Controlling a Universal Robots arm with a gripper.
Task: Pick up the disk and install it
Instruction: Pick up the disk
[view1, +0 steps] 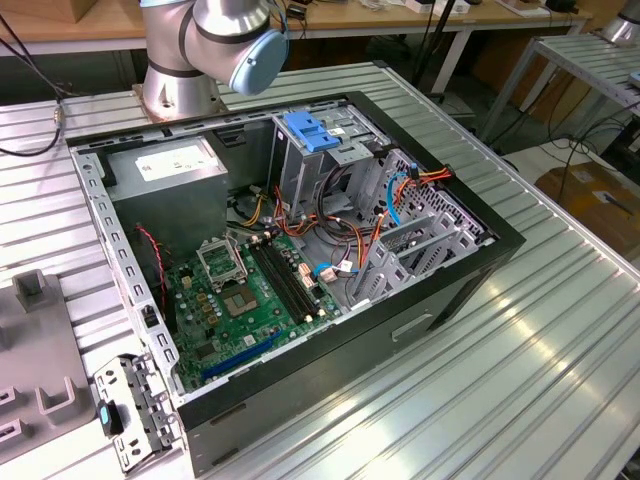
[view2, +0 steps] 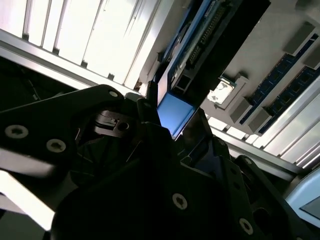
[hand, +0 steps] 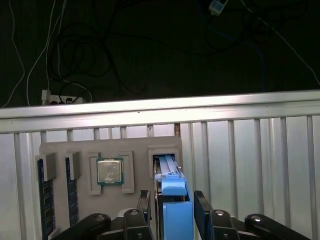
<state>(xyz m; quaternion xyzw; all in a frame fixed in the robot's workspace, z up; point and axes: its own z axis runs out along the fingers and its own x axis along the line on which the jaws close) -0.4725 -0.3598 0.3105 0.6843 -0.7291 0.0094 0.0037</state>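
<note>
The disk (hand: 176, 215) stands on its edge in a slot of a grey tray (hand: 135, 150), right between the jaws. The jaws stand one on each side of it, very close. They do not pinch it.

Near the jaws, in the next pocket of the tray, lies a square chip (hand: 109, 171). Past the chip, farther from the jaws, two memory sticks (hand: 46, 200) sit in their own slots.

On the other side of the jaws the ribbed table (hand: 250, 165) is bare. Past the tray we see the table's edge, and then cables (hand: 75, 60) on the dark floor.

In the exterior view an open computer case (view1: 440, 290) sits on the table. It holds a green board (view1: 240, 300) and a grey power box (view1: 165, 185). The print on the box's white sticker (view1: 180, 160) is too small to read.
</note>
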